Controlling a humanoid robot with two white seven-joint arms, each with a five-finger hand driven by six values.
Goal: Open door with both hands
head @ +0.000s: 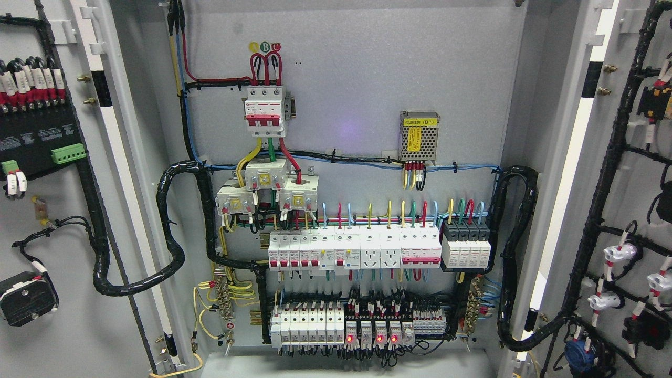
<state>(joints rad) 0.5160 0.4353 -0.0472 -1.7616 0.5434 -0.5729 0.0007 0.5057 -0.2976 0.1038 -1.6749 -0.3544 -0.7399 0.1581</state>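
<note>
The grey electrical cabinet stands open in the head view. Its left door (58, 220) is swung wide to the left and shows its inner face with wiring. Its right door (625, 173) is swung wide to the right, also showing its inner face. Between them the back panel (357, 79) is fully exposed. Neither of my hands nor arms shows in the picture.
The back panel carries a red and white main breaker (266, 111), three current transformers (266, 190), rows of breakers (354, 251), relays with red lights (370, 332) and a small power supply (419, 136). Black cable bundles (173, 231) loop from the panel to each door.
</note>
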